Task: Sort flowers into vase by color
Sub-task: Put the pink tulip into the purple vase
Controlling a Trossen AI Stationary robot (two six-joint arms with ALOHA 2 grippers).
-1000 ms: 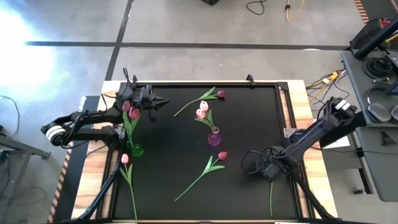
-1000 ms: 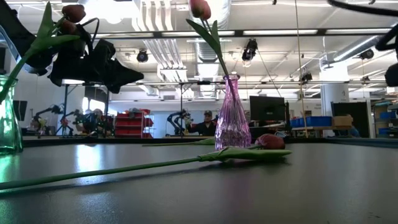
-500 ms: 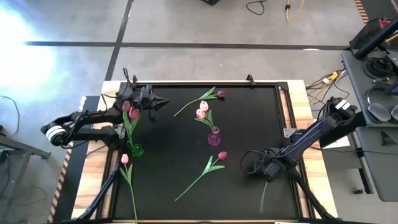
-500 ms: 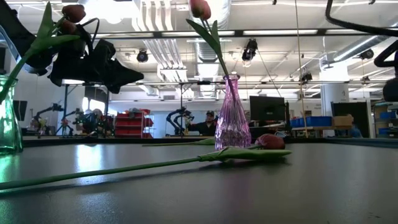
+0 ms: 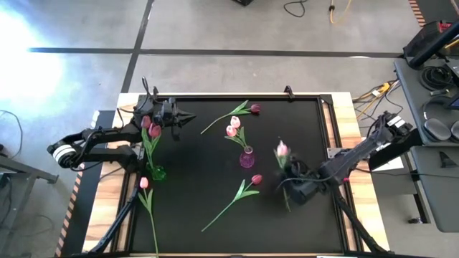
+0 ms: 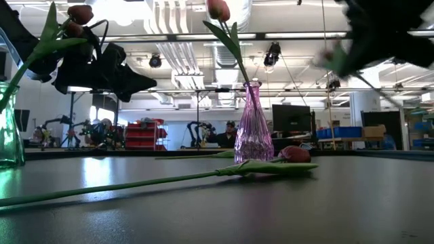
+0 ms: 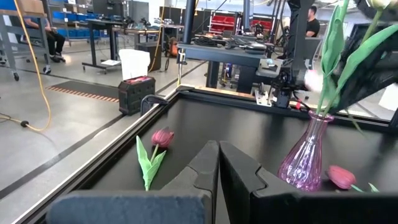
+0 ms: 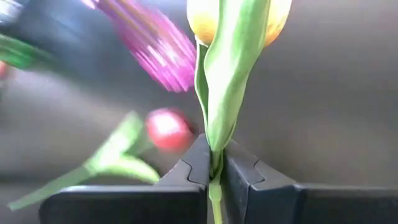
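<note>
My right gripper is shut on a pale pink tulip, lifted right of the pink vase. That vase holds two pale tulips. The green vase at the left holds dark red tulips. My left gripper hovers shut at the far left and holds nothing. Loose tulips lie flat on the black mat: one at the far middle, one in the centre, and one at the near left. My right gripper pinches the tulip's green stem and wrapped leaf between its two fingers, some way below the head. The stem runs along the fingers, with the head out beyond the fingertips. The flower is lifted clear of the mat, and its stem end trails behind the gripper.
The black mat sits in a raised frame on a wooden table. Cables loop beside my right arm. Desks and equipment stand off the table's right edge. People show in the room behind, in the low view.
My right gripper has shut on the tulip at the near right and raised it off the mat. It has shifted a little toward the pink vase and tipped, so the flower's head now points toward the far side. My left arm has kept still.
</note>
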